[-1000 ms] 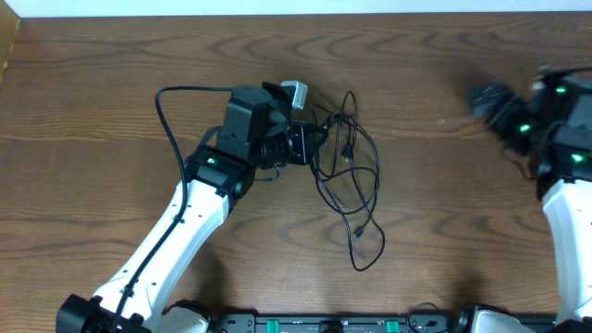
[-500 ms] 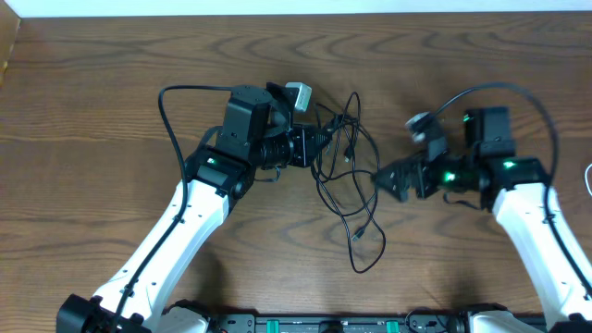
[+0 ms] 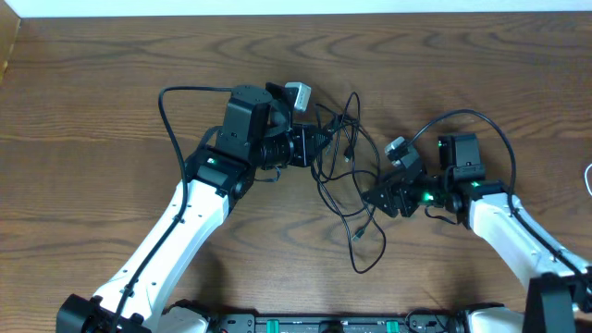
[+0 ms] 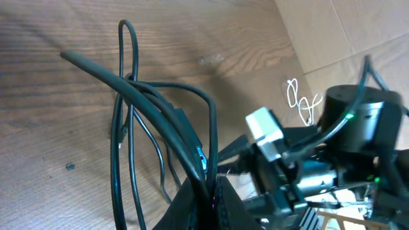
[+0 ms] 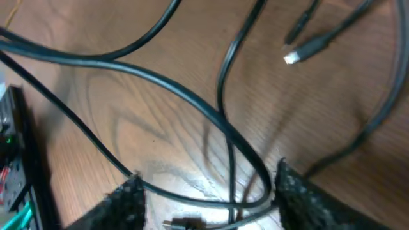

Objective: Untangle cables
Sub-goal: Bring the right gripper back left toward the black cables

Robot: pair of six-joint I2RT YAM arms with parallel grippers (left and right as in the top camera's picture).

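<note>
A tangle of thin black cables (image 3: pixel 344 153) lies mid-table, with a long loop trailing toward the front edge (image 3: pixel 370 264). My left gripper (image 3: pixel 319 146) is shut on several strands at the tangle's left side; the left wrist view shows those cables (image 4: pixel 160 110) rising out of the closed jaws (image 4: pixel 211 191). My right gripper (image 3: pixel 370 196) sits low at the tangle's right side. In the right wrist view its fingers (image 5: pixel 124 199) stand apart, with black strands (image 5: pixel 185 96) crossing between them on the wood. A plug end (image 5: pixel 307 48) lies beyond. A short white cable (image 3: pixel 588 176) lies far right.
The white cable (image 4: pixel 300 102) curls on the wood behind the right arm (image 4: pixel 358 128). The left arm's own thick black wire (image 3: pixel 171 120) arcs over the table at the left. Both arm bases stand at the front edge.
The right arm has swung in from the far right down to the tangle's right side, and its jaws have narrowed. The left gripper has kept its hold and place.
</note>
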